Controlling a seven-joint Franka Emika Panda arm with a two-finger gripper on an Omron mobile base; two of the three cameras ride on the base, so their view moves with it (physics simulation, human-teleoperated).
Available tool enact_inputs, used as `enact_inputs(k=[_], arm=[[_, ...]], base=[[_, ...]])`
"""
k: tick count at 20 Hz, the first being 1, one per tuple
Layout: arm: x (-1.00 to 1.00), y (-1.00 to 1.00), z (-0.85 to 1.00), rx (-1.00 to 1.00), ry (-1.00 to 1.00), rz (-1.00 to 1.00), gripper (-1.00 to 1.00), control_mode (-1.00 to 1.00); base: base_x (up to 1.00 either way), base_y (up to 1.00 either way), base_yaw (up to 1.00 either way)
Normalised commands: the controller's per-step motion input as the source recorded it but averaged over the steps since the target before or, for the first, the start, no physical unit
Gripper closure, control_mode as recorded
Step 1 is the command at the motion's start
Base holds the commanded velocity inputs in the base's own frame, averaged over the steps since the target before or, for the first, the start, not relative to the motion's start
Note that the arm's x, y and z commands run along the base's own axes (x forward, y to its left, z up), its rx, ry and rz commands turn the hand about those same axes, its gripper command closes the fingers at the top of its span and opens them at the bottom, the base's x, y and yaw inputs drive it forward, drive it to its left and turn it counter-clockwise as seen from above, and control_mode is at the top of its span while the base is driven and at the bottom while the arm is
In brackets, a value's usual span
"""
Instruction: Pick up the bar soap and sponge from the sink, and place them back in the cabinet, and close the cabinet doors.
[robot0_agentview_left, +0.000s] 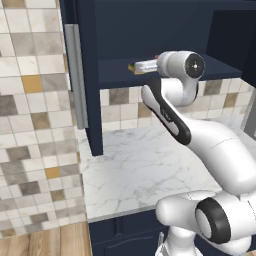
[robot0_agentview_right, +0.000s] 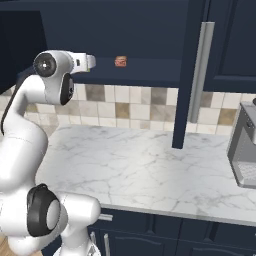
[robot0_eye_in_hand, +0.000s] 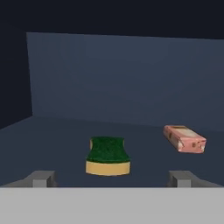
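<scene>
1. Cabinet (robot0_agentview_left: 165, 30): navy wall unit standing open, hanging above the countertop (robot0_agentview_right: 150, 170). The landmark for all entries below is its shelf (robot0_eye_in_hand: 65, 131).
2. Sponge (robot0_eye_in_hand: 107, 155): green block with a yellow edge, lying flat on the shelf, near its front edge, yellow edge facing the hand camera. In the left base view its yellow corner (robot0_agentview_left: 131, 67) is peeking out just beside the hand.
3. Soap (robot0_eye_in_hand: 184, 138): orange-red bar with a whitish patch, lying on the shelf, to the right of the sponge in the hand view and a little deeper in, apart from it. In the right base view it (robot0_agentview_right: 120, 61) is sitting on the shelf beyond the hand.
4. Fingers (robot0_eye_in_hand: 111, 178): spreading wide, gripping nothing; the sponge is lying between and just beyond the two tips, not touching them.
5. Doors: the left one (robot0_agentview_left: 75, 75) and the right one (robot0_agentview_right: 200, 70) are both standing open, swung out from the shelf, silver bar handles showing.
</scene>
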Motion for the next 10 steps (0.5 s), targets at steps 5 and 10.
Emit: enact_inputs(k=[5, 10], arm=[[-0.53, -0.08, 0.11, 0.0, 0.0, 0.0, -1.0, -1.0], [-0.53, -0.08, 0.02, 0.0, 0.0, 0.0, -1.0, -1.0]], base=[[0.0, 0.0, 0.0], [0.0, 0.0, 0.0]])
